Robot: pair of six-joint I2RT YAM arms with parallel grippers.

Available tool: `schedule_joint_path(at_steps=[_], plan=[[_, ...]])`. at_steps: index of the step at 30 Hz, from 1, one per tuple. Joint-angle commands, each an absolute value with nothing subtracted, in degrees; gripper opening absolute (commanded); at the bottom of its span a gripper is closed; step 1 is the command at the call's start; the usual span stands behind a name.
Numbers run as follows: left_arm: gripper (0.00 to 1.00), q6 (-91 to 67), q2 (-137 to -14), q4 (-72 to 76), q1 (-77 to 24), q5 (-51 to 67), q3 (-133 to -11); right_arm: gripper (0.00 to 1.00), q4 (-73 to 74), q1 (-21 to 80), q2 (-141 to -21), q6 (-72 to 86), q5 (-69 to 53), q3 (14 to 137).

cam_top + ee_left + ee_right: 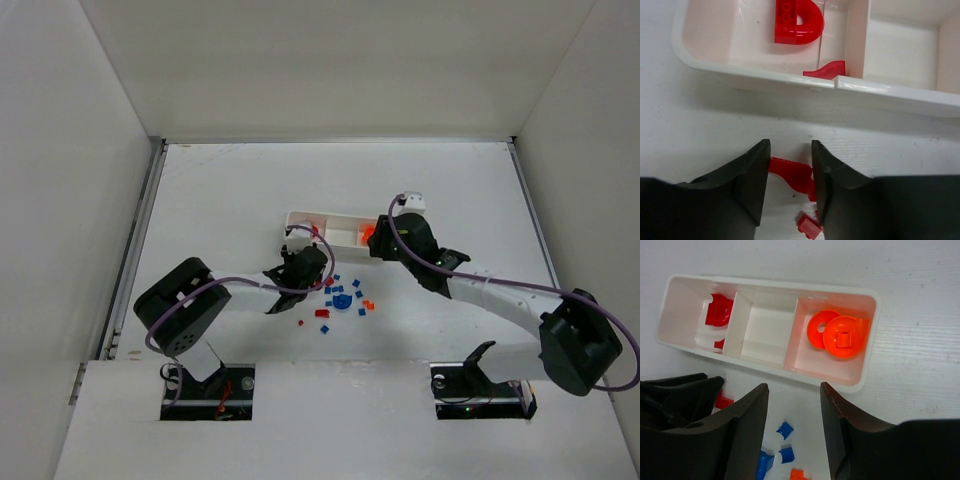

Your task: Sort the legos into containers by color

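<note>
We note a white tray (873, 335) on a white table (220, 200). Left compartment: red pieces (796, 22). Right compartment: orange discs (840, 335). Near the tray: loose blue bricks (784, 430) and an orange brick (797, 474).

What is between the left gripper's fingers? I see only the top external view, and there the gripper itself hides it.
Observer: A red lego on the table fills the gap of the left gripper. Whether it is gripped, I cannot tell.
Operator: How many are sorted on the orange side?
Observer: Two round orange pieces, in one end compartment.
Operator: Is the other one holding something?
Observer: No, the right gripper is open and empty, with blue legos lying near it.
</note>
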State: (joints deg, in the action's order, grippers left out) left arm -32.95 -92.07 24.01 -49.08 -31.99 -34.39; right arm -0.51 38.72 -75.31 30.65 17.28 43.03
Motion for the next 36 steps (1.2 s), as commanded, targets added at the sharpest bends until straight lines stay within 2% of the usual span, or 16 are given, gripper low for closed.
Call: schedule_joint_path(at_steps=[1,4,10,12,15,20,26,36], plan=[[0.29,-32.26,-92.46,23.82,-48.91,-32.61,-35.60,0.52,-3.25,39.07,-71.46,32.17,17.23,41.40],[0.19,-32.26,-90.71,23.21,-49.26,-32.43,-35.07,0.52,-3.43,39.24,-69.35,32.34,17.66,39.47],[0.16,-31.20,-84.12,20.04,-50.23,-32.52,-34.72,0.59,-3.52,39.33,-66.80,32.96,17.31,35.69],[0.21,-31.29,-82.97,19.08,-49.70,-31.91,-34.54,0.60,-3.43,40.03,-66.71,33.22,17.14,35.07],[0.37,-32.43,-80.78,15.83,-49.79,-31.73,-34.80,0.60,-3.51,41.61,-66.62,33.31,17.05,34.28],[0.49,-38.22,-79.19,9.50,-51.54,-30.50,-35.59,0.60,-3.52,42.05,-66.18,34.01,17.05,33.66],[0.53,-35.87,-81.30,11.16,-52.60,-29.45,-35.25,0.60,-3.78,42.58,-65.83,34.01,17.14,33.93],[0.51,-31.30,-87.18,15.29,-52.34,-28.65,-35.16,0.60,-3.96,43.20,-66.09,34.45,17.23,33.13]])
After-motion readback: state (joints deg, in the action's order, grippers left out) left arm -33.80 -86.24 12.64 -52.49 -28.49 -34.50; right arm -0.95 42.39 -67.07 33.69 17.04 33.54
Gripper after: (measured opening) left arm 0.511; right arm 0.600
